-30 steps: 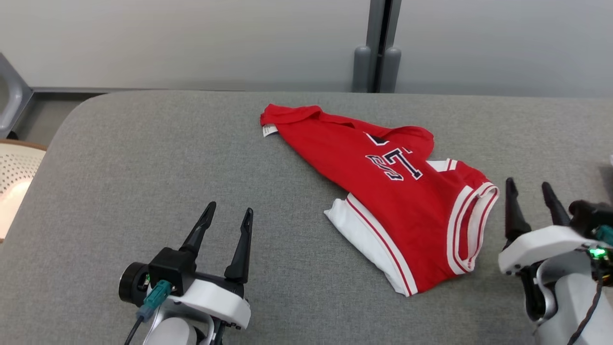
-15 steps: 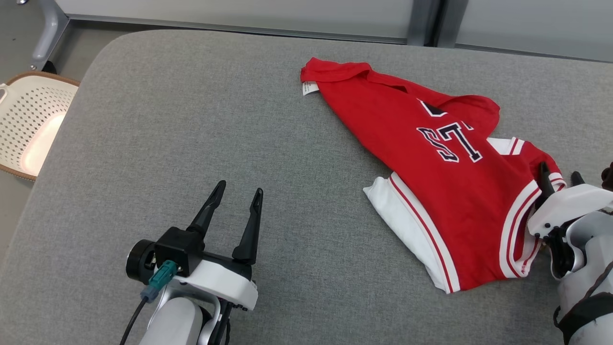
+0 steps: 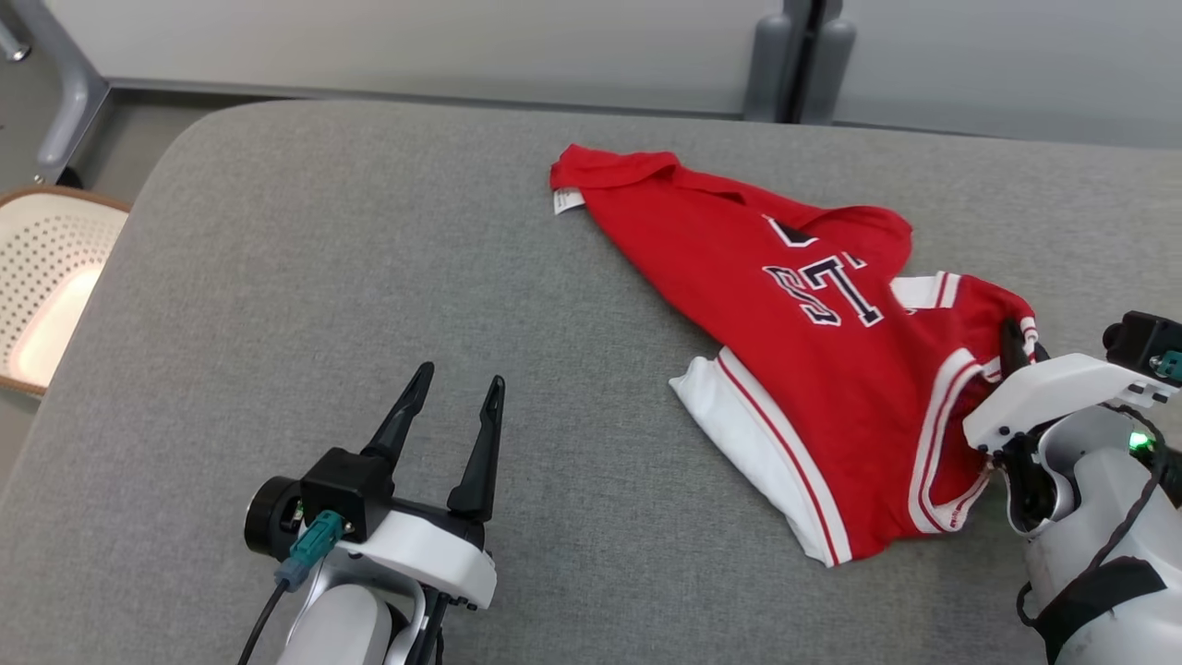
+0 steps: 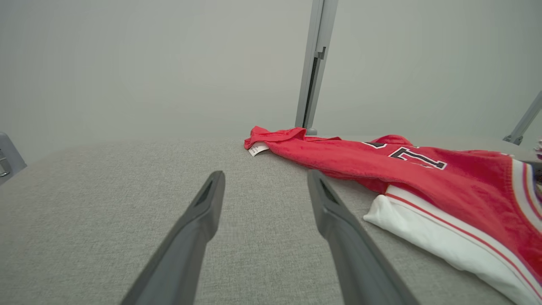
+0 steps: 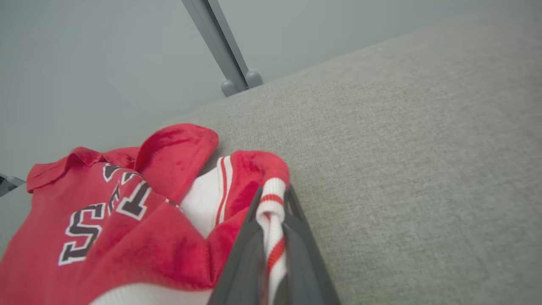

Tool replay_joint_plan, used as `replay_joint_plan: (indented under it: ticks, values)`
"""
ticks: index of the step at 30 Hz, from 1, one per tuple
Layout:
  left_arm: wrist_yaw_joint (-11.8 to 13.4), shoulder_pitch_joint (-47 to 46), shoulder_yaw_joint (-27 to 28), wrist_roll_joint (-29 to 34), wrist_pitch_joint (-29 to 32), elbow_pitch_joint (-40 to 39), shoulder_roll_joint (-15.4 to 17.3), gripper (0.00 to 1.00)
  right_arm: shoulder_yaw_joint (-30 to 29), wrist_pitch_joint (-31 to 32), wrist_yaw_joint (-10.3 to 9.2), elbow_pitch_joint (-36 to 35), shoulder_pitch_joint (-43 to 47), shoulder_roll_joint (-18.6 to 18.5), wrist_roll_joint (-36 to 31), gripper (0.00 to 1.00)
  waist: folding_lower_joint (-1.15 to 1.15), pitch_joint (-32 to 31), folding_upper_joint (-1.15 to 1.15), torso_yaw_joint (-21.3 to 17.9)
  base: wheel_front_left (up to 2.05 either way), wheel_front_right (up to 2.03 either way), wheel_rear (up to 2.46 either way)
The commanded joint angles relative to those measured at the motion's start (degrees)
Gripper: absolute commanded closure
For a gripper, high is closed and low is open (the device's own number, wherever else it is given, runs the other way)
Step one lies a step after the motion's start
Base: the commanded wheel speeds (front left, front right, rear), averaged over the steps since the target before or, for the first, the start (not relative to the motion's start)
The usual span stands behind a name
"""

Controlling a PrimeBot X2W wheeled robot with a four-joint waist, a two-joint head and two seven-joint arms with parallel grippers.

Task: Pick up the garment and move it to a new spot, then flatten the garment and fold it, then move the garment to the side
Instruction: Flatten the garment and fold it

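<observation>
Head view: a crumpled red sports jersey with white ribbed trim and dark lettering (image 3: 785, 342) lies on the right half of a grey fabric-covered table (image 3: 277, 277). Its long axis runs diagonally, from a labelled end at the far middle to a white-edged corner close to the robot. The right gripper (image 3: 1020, 340) sits at the jersey's right edge with its dark fingers pressed together into the striped trim. The left gripper (image 3: 462, 377) hovers over bare table with its fingers spread and nothing between them, well apart from the cloth, which lies ahead and to its right. A pale perforated basket (image 3: 46, 277) stands off the table's left end.

Left wrist view: the left gripper (image 4: 266, 176) has its fingers wide apart over grey fabric, and the jersey (image 4: 423, 169) stretches away to the right. Its white hem is the nearest part.

Right wrist view: the right gripper (image 5: 274, 199) is clamped on the jersey's white, red-striped cuff (image 5: 274, 183), a fold of which stands pinched between the two fingers. The rest of the jersey (image 5: 127, 220) spreads to the left.

Judging by this, the right arm does the lift. With one edge held, the cloth will probably hang and trail leftwards.
</observation>
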Motion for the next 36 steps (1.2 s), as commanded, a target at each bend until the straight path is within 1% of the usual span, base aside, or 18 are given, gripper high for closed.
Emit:
replay_joint_plan:
  ticks: [1, 5, 9, 11, 13, 17, 19, 20, 24, 26, 30, 36]
  values:
    - [0.2, 0.7, 0.3, -0.1, -0.1, 0.1, 0.2, 0.00, 1.4, -0.8, 0.00, -1.5, 1.1, 0.0, 2.3, 1.00, 0.00, -1.9, 0.00, -1.5, 0.00, 0.00, 0.00]
    - [0.4, 2.5, 0.8, 0.3, -0.1, 0.4, 0.2, 0.00, 3.2, -1.1, 0.00, -6.6, 1.8, -0.2, 9.4, 1.00, 0.00, -5.2, 0.00, -3.4, 0.00, 0.00, 0.00]
    - [0.6, 4.3, 1.6, 0.5, -0.1, 0.3, 0.2, 0.00, 3.9, -0.7, 0.00, -12.9, 2.0, -1.8, 14.4, 1.00, 0.00, -8.1, 0.00, -4.9, 0.00, 0.00, 0.00]
    - [0.7, 5.0, 2.0, 0.6, -0.1, 0.2, 0.2, 0.00, 3.2, -0.9, 0.00, -15.5, 1.5, -2.5, 15.5, 1.00, 0.00, -9.1, 0.00, -5.6, 0.00, 0.00, 0.00]
    - [0.7, 5.6, 2.1, 0.5, -0.1, 0.1, 0.2, 0.00, 1.0, -1.3, 0.00, -17.8, 0.8, -2.4, 16.4, 1.00, 0.00, -10.0, 0.00, -5.9, 0.00, 0.00, 0.00]
    - [1.0, 6.8, 1.9, -0.1, -0.1, -0.2, 0.2, 0.00, -3.3, -0.9, 0.01, -20.8, -0.2, 0.2, 16.0, 1.00, 0.00, -11.0, 0.00, -6.1, 0.00, 0.00, 0.00]
    - [1.2, 7.1, 2.0, -0.5, -0.1, -0.4, 0.2, 0.00, -3.7, 0.1, 0.01, -22.9, -0.5, 1.6, 15.5, 1.00, 0.00, -11.2, 0.00, -6.1, 0.00, 0.00, 0.00]
    - [1.2, 7.1, 2.0, -0.5, -0.1, -0.4, 0.2, 0.00, -3.7, 0.1, 0.01, -22.9, -0.5, 1.6, 15.5, 1.00, 0.00, -11.2, 0.00, -6.1, 0.00, 0.00, 0.00]
    - [1.2, 7.7, 1.8, -0.7, -0.1, -0.6, 0.2, 0.00, -1.8, 1.6, 0.01, -27.0, -0.5, 3.0, 15.8, 1.00, 0.00, -11.3, 0.00, -5.5, 0.00, 0.00, 0.00]
    - [1.1, 7.7, 1.7, -0.8, -0.1, -0.4, 0.2, 0.00, 1.9, 1.8, 0.01, -27.9, -0.7, 3.3, 19.4, 1.00, 0.00, -11.3, 0.00, -4.9, 0.00, 0.00, 0.00]
    - [1.2, 7.8, 1.5, -0.9, -0.1, -0.1, 0.2, 0.00, 10.7, -0.8, 0.01, -28.6, -2.0, 3.2, 26.9, 1.00, 0.00, -11.5, 0.00, -3.7, 0.00, 0.00, 0.00]
    - [1.5, 8.0, 0.7, -1.3, -0.1, 0.2, 0.2, 0.00, 24.6, -8.1, 0.01, -25.4, -6.4, 3.2, 37.3, 1.00, 0.00, -11.8, 0.00, -1.6, 0.00, 0.00, 0.00]
